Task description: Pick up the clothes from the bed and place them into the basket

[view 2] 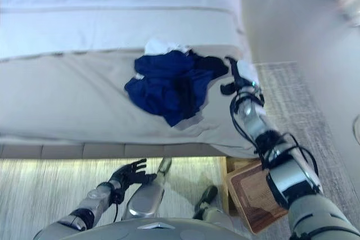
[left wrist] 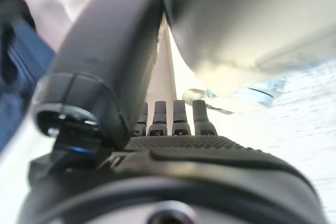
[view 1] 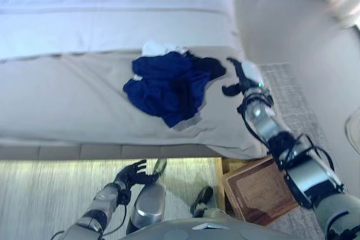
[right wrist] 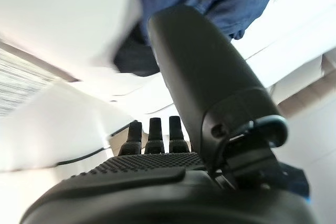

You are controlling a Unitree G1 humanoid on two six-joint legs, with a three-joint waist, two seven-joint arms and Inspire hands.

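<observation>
A crumpled dark blue garment lies on the grey bed cover near the bed's right end, with a bit of white cloth showing at its far edge. My right hand hovers just right of the garment, fingers straight and open, holding nothing; the blue cloth shows past its thumb in the right wrist view. My left hand hangs low in front of the bed, over the floor, fingers relaxed and open. A brown woven basket stands on the floor by the bed's right corner.
The bed's white sheet stretches away behind the garment. A pale striped rug covers the floor in front of the bed. A grey mat lies to the bed's right.
</observation>
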